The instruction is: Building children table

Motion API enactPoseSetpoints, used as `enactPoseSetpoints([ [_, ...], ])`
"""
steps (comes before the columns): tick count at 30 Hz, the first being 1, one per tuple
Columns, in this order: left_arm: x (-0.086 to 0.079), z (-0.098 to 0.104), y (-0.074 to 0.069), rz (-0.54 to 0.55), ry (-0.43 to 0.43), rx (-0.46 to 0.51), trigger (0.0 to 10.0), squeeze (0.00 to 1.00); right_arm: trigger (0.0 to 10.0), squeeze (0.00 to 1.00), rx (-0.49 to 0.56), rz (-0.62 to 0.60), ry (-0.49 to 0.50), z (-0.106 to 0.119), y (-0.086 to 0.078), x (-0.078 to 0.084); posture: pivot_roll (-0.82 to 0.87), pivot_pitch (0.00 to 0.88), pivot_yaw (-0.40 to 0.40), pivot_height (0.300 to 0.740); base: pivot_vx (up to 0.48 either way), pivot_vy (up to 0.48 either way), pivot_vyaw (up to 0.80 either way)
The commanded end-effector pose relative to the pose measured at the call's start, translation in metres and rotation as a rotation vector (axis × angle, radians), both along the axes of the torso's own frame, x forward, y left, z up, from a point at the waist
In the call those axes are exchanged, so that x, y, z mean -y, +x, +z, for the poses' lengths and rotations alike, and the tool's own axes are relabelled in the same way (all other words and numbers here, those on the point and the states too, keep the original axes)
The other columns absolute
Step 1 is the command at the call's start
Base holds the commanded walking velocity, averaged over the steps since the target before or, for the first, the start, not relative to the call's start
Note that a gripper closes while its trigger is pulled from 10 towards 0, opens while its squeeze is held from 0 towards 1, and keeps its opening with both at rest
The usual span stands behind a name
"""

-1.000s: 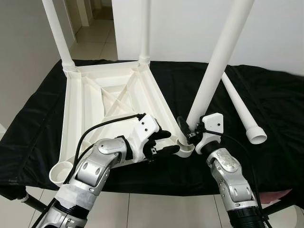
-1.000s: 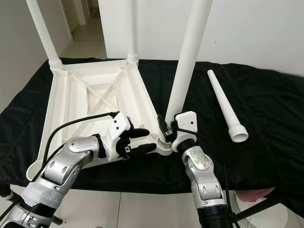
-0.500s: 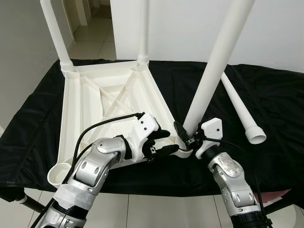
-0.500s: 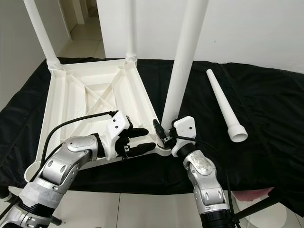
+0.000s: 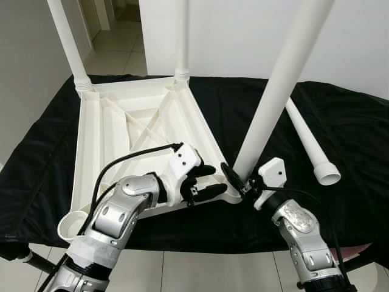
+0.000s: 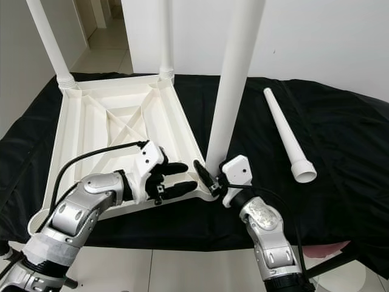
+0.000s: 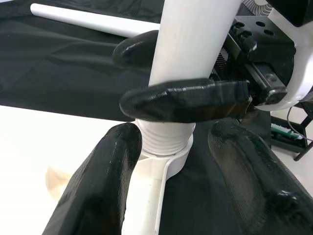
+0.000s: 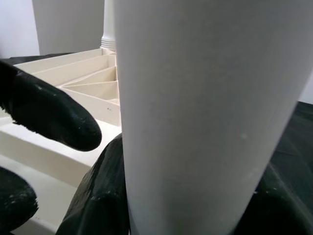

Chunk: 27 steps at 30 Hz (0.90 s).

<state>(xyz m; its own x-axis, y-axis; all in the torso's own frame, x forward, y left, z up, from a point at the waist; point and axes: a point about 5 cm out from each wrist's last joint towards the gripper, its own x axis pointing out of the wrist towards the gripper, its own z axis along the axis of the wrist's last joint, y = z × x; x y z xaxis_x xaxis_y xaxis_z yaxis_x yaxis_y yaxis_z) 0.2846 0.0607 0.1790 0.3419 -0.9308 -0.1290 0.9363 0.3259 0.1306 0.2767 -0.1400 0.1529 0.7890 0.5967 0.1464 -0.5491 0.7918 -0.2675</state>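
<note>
Fingers of the right gripper [image 5: 238, 180] stayed clamped on the third leg [image 5: 275, 91], now steeper over its socket, while the left gripper's [image 5: 203, 182] braced apart.

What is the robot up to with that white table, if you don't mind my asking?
The robot is putting together a small white table that lies upside down on a black cloth. The right gripper is shut on a leg standing in the near corner socket, while the left gripper, open, rests on the frame beside it. Two legs already stand at the far corners, one loose leg lies on the cloth, and the near left socket is empty.
</note>
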Motion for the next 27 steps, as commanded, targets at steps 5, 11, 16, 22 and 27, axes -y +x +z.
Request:
enactPoseSetpoints([
  [5,-0.002,0.0,0.001,0.057,0.001,0.004,10.0,0.0,10.0,0.0,-0.116,0.061,-0.045,-0.024,-0.007,-0.006,0.05,0.073,0.002,0.74,0.0,0.0,0.0],
  [11,-0.002,0.001,0.001,0.057,0.001,0.006,10.0,0.0,10.0,0.0,-0.195,0.05,0.095,-0.019,0.0,-0.008,0.05,0.075,0.002,0.74,0.0,0.0,0.0],
  [16,-0.002,0.002,0.001,0.059,0.001,0.008,10.0,0.0,10.0,0.0,-0.247,-0.009,0.166,-0.016,0.011,-0.006,0.05,0.075,0.001,0.74,0.0,0.0,0.0],
  [22,-0.004,0.003,0.001,0.067,-0.001,0.01,10.0,0.0,10.0,0.0,-0.285,-0.075,0.205,-0.017,0.019,-0.003,0.05,0.077,-0.004,0.74,0.0,0.0,0.0],
  [27,-0.005,0.003,0.001,0.074,0.0,0.013,10.0,0.0,10.0,0.0,-0.26,-0.12,0.188,-0.018,0.021,0.0,0.06,0.077,-0.007,0.74,0.0,0.0,0.0],
])
